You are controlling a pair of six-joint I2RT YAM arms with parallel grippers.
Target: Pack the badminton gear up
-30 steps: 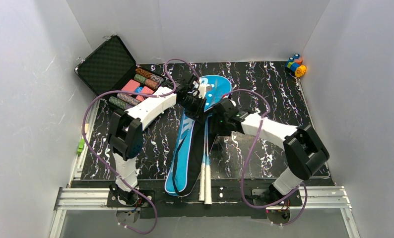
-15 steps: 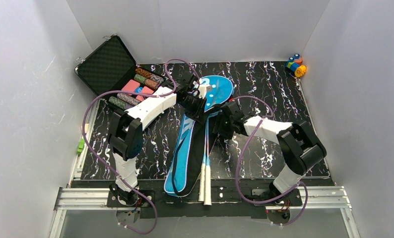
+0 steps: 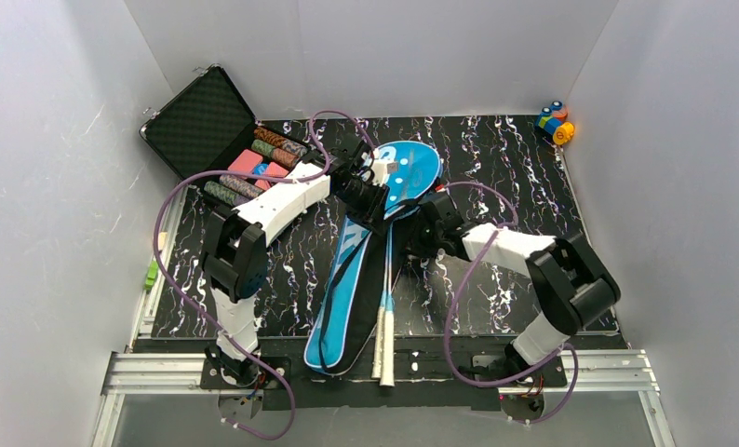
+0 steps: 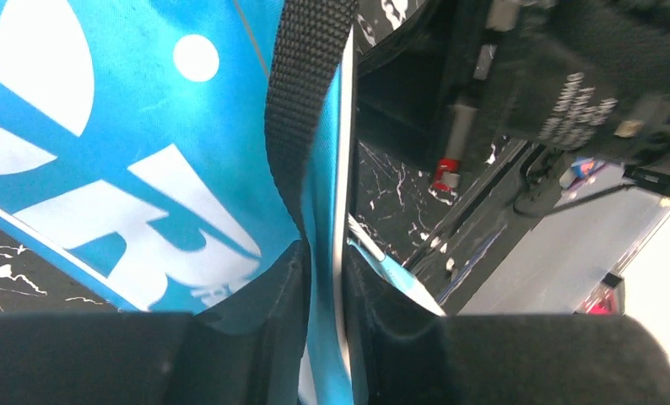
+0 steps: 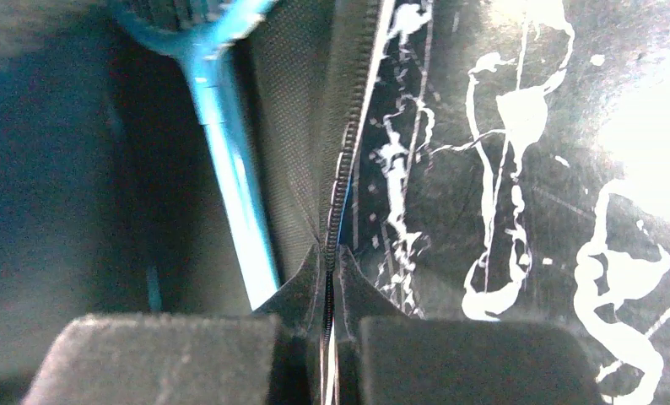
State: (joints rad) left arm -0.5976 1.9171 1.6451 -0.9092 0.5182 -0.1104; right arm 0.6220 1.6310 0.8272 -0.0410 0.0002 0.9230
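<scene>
The blue racket-shaped bag (image 3: 342, 289) lies lengthwise down the middle of the table, with its black strap (image 4: 302, 101) along it. Two rackets lie in its open side, their white handles (image 3: 384, 340) sticking out at the near end. My left gripper (image 3: 370, 193) is at the bag's head end. Its fingers are opening at the bag's blue upper edge (image 4: 327, 253). My right gripper (image 3: 422, 230) is at the bag's right side, shut on the zipper edge (image 5: 330, 261). A blue racket shaft (image 5: 230, 169) lies inside, just to the left of that edge. Shuttlecocks and tube are out of view.
An open black case of coloured chips (image 3: 245, 154) stands at the back left, close to my left arm. A small orange-and-blue toy (image 3: 554, 121) sits in the back right corner. White walls close in the table on three sides.
My right gripper has moved in to the bag's right side and shut on the zipper edge. The bag's head has shifted slightly to the right. The left arm has stayed at the bag's head.
</scene>
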